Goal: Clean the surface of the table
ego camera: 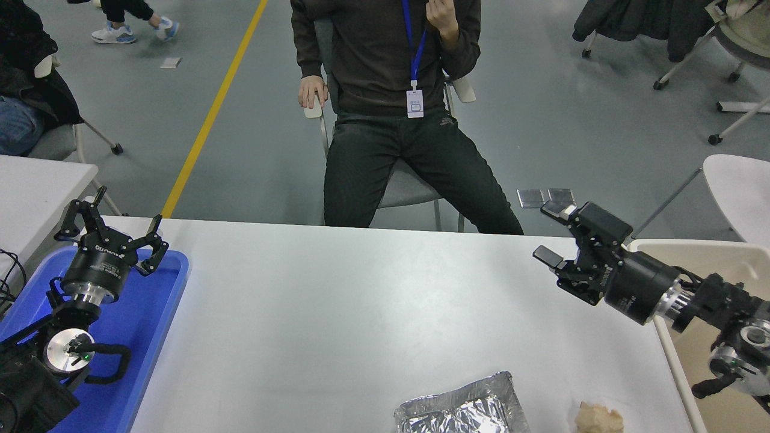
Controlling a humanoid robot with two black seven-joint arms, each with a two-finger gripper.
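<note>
The table surface fills the lower middle of the view, a wide white-grey top with its far edge running in front of a seated person. At its near edge, right of centre, lies a crumpled sheet of aluminium foil, cut off by the picture's bottom. Just to the right of the foil, near the near right corner, sits a small beige crumpled lump, apart from the foil. The right gripper hangs above the far right corner of the table, pointing left, its fingers spread apart and holding nothing. The left gripper is parked over the blue plastic tray at the table's left edge, its fingers also spread wide and empty. A beige bin stands just beyond the right edge.
</note>
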